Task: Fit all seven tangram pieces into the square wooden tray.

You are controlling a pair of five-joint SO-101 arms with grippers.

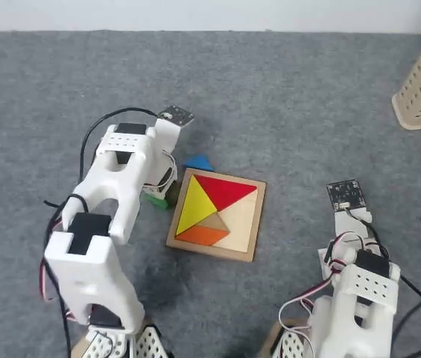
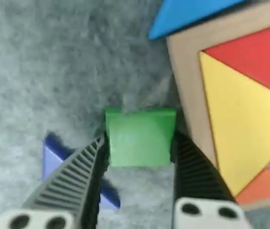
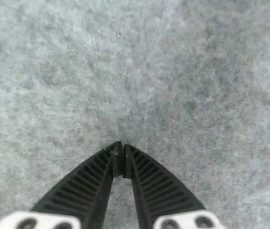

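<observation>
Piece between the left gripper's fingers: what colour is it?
The piece is green; the left wrist view shows it best.

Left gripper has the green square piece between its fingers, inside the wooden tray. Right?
Not inside. The green square piece is between the fingers of the left gripper but lies on the grey felt beside the square wooden tray, as the left wrist view shows.

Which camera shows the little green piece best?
The left wrist view: the green piece sits whole and close. In the high view the left arm hides most of it. The right wrist view faces bare grey mat.
</observation>
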